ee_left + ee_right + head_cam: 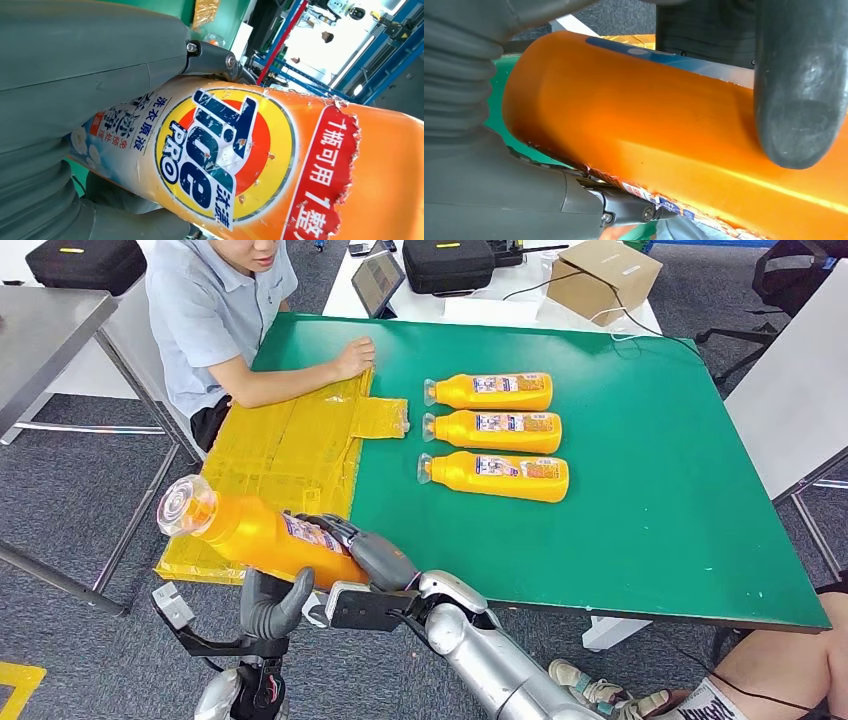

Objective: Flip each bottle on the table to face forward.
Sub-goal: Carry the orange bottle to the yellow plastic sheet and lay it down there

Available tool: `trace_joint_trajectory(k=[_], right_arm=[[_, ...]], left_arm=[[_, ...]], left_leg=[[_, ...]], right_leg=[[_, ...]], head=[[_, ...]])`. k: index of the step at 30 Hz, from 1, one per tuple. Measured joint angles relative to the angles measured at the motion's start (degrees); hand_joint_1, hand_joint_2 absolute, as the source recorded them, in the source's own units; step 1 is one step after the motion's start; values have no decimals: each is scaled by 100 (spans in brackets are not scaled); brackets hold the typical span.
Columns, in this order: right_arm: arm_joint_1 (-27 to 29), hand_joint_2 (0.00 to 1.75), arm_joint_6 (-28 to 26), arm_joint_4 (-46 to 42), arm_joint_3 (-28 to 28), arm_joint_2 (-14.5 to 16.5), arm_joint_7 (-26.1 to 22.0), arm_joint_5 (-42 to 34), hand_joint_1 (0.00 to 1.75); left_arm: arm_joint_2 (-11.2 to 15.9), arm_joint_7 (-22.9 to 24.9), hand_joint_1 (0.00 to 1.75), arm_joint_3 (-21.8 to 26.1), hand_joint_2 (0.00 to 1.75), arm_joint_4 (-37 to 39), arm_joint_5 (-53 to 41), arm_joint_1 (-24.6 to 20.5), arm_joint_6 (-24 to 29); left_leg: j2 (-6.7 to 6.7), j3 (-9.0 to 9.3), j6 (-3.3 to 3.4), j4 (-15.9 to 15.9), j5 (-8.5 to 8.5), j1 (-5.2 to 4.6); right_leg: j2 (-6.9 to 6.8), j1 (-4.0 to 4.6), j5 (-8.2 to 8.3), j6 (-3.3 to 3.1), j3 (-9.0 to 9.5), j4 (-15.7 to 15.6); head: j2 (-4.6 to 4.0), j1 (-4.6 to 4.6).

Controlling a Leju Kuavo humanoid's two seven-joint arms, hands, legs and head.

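The left hand grips one orange detergent bottle [262, 533], held off the table at the lower left of the head view. The right hand [365, 552] opens its dark fingers over the bottle's base end, its silver arm rising from the bottom centre; the left hand [275, 602] cups the body from beneath with its thick grey thumb up. The bottle lies tilted, its clear ribbed cap [183, 506] pointing up-left; the left wrist view shows its glossy front label [225, 155], scuffed and torn.

Three more orange bottles lie in a column at the centre of the green table [650, 490], labels up, caps left: top [490, 391], middle [495, 430], bottom [497, 474]. A crinkled yellow plastic sheet [290, 455] covers the table's left part, a person's hand [352, 357] resting on it.
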Motion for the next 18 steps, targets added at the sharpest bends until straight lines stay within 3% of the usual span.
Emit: trace_joint_trajectory(k=[4,7,12,15,18], right_arm=[[1,0,-31,27,1,13,0,17,0],[39,0,-206,28,12,13,-10,103,0],[285,0,-586,-170,-13,-34,-60,129,0],[479,0,-907,-435,-130,-111,-105,186,0],[752,0,-1621,-834,-308,-189,-127,569,0]], left_arm=[[0,22,175,13,175,0,18,6,3],[1,127,151,31,175,-1,74,4,149],[92,215,175,146,175,-65,-308,-33,627],[247,260,175,200,175,-102,-1169,-169,1267],[498,425,175,250,175,-103,-2456,-381,2104]], left_leg=[[0,0,0,0,0,0],[0,0,0,0,0,0],[-1,-1,0,0,0,1],[0,-1,0,0,0,1],[0,0,-1,0,1,1]], right_leg=[[0,0,0,0,0,0],[0,1,0,0,0,1],[0,1,0,0,-4,0],[0,1,0,0,-4,1],[-1,1,0,-1,-5,1]], head=[[0,1],[0,1],[0,1],[0,2],[0,0]])
